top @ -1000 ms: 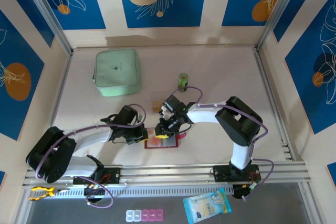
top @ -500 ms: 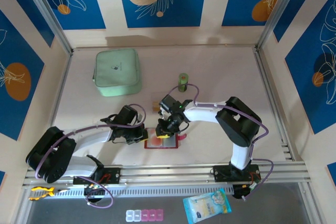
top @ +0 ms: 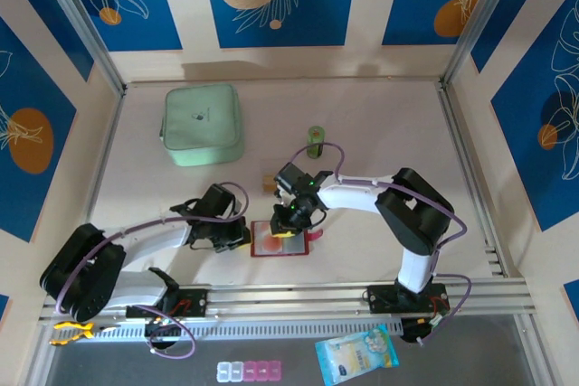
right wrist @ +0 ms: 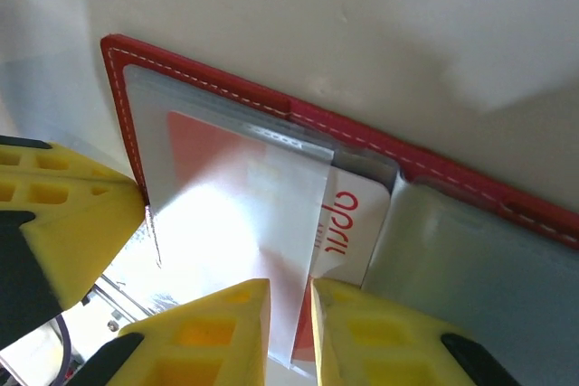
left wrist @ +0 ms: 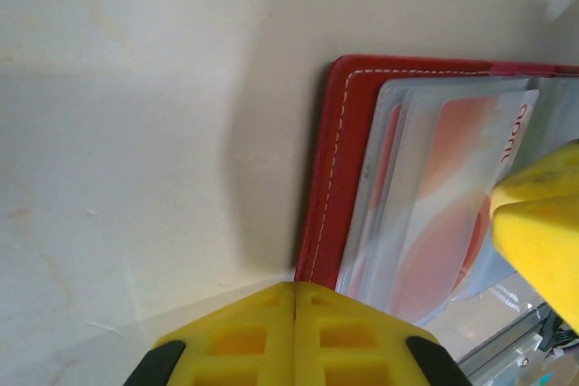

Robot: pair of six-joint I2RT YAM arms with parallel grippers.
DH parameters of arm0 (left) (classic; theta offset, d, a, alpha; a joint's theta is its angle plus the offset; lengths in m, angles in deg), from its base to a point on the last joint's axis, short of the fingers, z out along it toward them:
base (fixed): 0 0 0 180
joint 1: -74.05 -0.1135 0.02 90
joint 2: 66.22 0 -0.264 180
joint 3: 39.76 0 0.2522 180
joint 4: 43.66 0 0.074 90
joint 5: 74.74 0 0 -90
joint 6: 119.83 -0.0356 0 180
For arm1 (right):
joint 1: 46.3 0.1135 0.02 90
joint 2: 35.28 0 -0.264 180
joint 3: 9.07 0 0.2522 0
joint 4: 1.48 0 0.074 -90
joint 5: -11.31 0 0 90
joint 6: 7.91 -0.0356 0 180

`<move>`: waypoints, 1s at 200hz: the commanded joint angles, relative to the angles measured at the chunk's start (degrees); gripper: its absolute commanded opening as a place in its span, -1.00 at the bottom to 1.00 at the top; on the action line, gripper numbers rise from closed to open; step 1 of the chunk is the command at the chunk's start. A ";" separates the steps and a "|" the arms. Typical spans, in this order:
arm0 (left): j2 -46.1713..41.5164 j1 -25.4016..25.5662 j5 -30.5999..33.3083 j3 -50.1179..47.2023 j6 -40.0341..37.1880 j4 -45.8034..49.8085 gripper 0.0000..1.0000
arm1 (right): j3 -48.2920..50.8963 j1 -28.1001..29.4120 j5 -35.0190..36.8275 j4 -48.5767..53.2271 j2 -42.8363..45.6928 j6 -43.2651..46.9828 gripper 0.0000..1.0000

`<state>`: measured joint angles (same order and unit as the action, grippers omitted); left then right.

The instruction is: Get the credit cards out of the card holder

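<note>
The red card holder point(top: 288, 243) lies open on the table near the front rail, its clear sleeves facing up. My left gripper point(top: 237, 234) is shut, and its tips point(left wrist: 295, 288) press on the holder's red stitched edge point(left wrist: 330, 178). My right gripper point(top: 286, 228) hovers over the sleeves. Its jaws point(right wrist: 289, 294) are part open around the lower edge of a whitish credit card point(right wrist: 348, 214) with red print, along with a clear sleeve flap. That card point(left wrist: 452, 196) sits partly inside the sleeve. A small tan card point(top: 270, 183) lies on the table just beyond the holder.
A mint-green zip case point(top: 202, 124) sits at the back left. A small green cylinder point(top: 315, 140) stands behind the right gripper. A pill box point(top: 249, 370) and a blue packet point(top: 357, 354) lie in front of the rail.
The right gripper has shifted slightly over the holder's sleeves. The left arm has shifted a little while its gripper stays on the holder's left edge.
</note>
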<state>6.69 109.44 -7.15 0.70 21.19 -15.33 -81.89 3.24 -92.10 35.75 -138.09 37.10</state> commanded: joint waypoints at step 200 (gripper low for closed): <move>8.85 4.60 -0.27 6.55 0.13 -1.18 -1.00 | 9.29 -3.54 -5.12 -7.93 4.34 -4.94 -0.50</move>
<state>14.38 113.68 -7.87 6.60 22.31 -18.77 -74.05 0.14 -94.77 29.08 -133.59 33.27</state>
